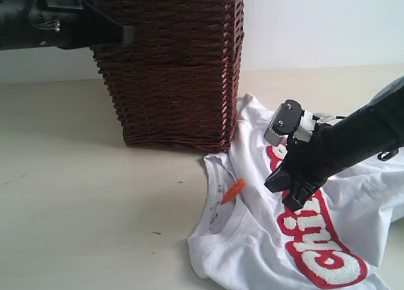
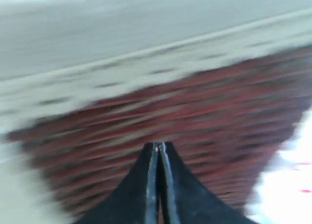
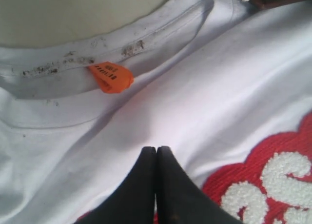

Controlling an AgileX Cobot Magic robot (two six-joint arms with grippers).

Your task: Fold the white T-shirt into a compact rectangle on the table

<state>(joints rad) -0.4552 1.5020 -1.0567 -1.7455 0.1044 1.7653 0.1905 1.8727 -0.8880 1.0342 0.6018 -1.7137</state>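
Directly beneath the right gripper [image 3: 156,150], jaws pressed together and empty, the white T-shirt [image 1: 252,239] lies rumpled on the table [image 1: 76,176] just beside the wicker basket [image 1: 177,81] (the left gripper [image 2: 159,146], likewise closed on nothing, faces that basket).

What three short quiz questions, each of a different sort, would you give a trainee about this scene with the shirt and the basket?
1. True or false: the white T-shirt is already folded into a compact rectangle.
2. Choose one. The wicker basket stands: A) upright on the table, beside the shirt; B) upside down; C) tipped on its side.
3. Fill in: the right gripper, over the shirt near the orange neck tag, is ___ (open or shut).

Key: 1 false, it lies spread and rumpled; 2 A; 3 shut.
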